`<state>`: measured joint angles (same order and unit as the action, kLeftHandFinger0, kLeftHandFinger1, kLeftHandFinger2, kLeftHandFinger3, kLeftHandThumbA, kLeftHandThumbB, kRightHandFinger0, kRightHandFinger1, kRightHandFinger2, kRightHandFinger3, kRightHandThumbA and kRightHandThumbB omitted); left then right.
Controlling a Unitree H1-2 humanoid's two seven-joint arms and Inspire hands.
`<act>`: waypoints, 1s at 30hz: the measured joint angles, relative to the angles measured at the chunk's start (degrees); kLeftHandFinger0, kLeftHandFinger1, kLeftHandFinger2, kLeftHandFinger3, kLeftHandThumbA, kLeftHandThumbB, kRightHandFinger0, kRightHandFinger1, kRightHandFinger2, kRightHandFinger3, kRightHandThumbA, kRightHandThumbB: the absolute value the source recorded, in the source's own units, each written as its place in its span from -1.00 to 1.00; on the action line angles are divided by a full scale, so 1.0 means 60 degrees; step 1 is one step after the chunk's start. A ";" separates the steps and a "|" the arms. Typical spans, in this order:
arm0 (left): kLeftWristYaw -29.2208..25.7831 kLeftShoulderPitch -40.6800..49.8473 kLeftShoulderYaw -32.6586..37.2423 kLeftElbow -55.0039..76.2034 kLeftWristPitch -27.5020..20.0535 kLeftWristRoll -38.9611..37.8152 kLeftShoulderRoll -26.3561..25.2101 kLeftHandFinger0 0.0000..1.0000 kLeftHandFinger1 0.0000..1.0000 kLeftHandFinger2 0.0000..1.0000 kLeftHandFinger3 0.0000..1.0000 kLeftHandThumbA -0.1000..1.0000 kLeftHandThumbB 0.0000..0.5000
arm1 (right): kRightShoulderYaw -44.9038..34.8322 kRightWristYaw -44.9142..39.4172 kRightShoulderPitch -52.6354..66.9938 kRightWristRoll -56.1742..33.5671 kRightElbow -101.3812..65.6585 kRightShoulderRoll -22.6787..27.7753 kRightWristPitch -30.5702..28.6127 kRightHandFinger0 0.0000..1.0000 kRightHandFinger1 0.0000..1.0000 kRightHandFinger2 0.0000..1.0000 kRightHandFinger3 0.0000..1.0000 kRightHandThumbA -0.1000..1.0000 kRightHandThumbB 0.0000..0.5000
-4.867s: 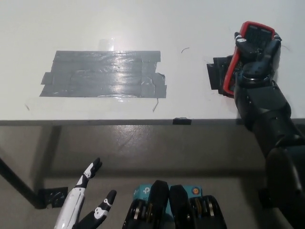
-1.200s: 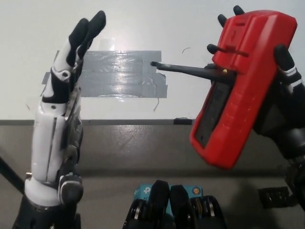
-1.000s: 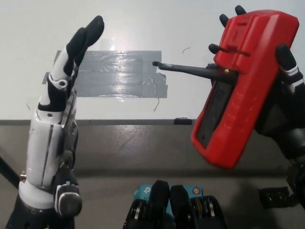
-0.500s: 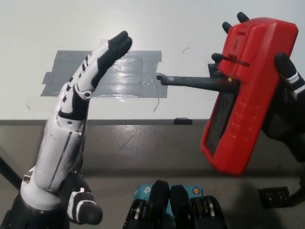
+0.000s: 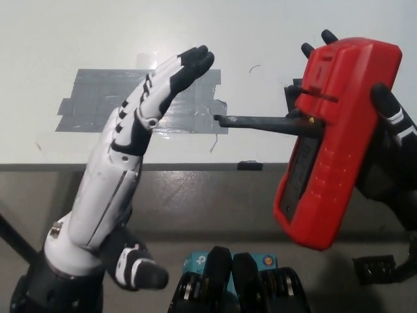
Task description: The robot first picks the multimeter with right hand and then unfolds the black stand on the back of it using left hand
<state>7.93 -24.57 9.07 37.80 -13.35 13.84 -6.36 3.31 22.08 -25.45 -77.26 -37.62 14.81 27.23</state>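
Observation:
My black right hand (image 5: pixel 391 153) is shut on the red multimeter (image 5: pixel 335 137), held up in the air at the right with its back toward me. The black stand (image 5: pixel 267 122) sticks out from its back to the left, swung open like a thin bar. My white left hand (image 5: pixel 140 124) is raised in the middle left, open, fingers stretched flat and pointing up and right. Its fingertips (image 5: pixel 195 60) lie a little above and left of the stand's free end, not touching it.
The white table (image 5: pixel 78 32) fills the upper picture, with a patch of grey tape (image 5: pixel 130 101) under my left hand. A small black pad (image 5: pixel 292 94) lies on the table behind the multimeter. The table's front edge (image 5: pixel 195 167) runs across the middle.
My left hand has leaned right, its fingertips nearing the stand. The multimeter was lifted well up and toward me. Earlier the multimeter lay on the table under my right hand and the left hand hung low.

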 measured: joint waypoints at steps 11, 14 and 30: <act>0.0154 0.0261 0.0164 -0.0677 -0.0016 -0.0015 0.0023 1.00 1.00 1.00 1.00 1.00 0.22 | 0.0220 -0.0001 -0.0002 -0.0154 -0.0413 -0.0025 -0.0003 -1.00 -0.06 1.00 0.73 -1.00 -0.54; 0.0154 0.0402 0.0205 -0.0715 -0.0050 0.0024 0.0035 1.00 1.00 1.00 1.00 1.00 0.20 | 0.0234 0.0001 -0.0002 -0.0161 -0.0513 -0.0040 -0.0005 -1.00 -0.08 0.98 0.68 -1.00 -0.54; 0.0154 0.0918 0.0527 -0.0701 -0.0361 -0.0068 0.0072 1.00 0.61 0.71 1.00 1.00 0.34 | 0.0203 0.0198 -0.0001 -0.0159 -0.0729 -0.0114 -0.0010 -1.00 -0.14 0.92 0.59 -1.00 -0.46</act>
<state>8.86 -19.06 12.24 33.59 -15.51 13.44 -5.93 4.53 23.26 -25.46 -78.22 -41.99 14.12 27.17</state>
